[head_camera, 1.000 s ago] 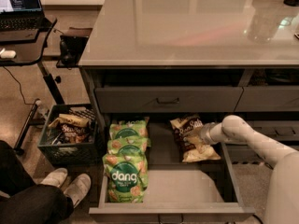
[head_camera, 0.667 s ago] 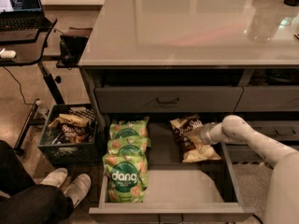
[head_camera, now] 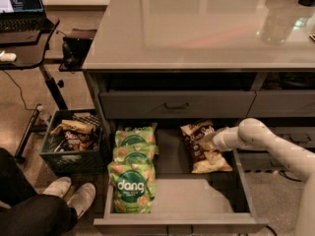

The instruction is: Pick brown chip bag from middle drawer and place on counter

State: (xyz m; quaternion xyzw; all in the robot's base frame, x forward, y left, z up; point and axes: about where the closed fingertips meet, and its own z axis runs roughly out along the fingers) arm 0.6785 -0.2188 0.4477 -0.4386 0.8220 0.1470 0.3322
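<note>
**A:** Where is the hand right now?

**B:** Right of centre in the frame, at the tip of the pale arm that reaches in from the lower right. The hand [head_camera: 214, 139] is at the right side of the brown chip bag [head_camera: 197, 137], touching it or very nearly. I cannot tell how far open it is, or whether it has hold of the bag.

**A:** And the bag itself?

**B:** It lies flat on the floor of the middle drawer [head_camera: 197, 196], toward the right rear. It is well apart from the green dang bags [head_camera: 132, 181], which overlap in a row along the left.

**A:** So what makes this step go well?

**B:** I judge the grasp is the step in hand. The foil looks crinkly and slippery, so it wants a firm pinch on a fold near the edge, not a press on the flat face. The lift should come toward the bottom of the frame first, to clear the closed drawer front [head_camera: 177, 105] just behind the bag. Only then should it rise to the counter [head_camera: 197, 33] in the upper frame.
</note>
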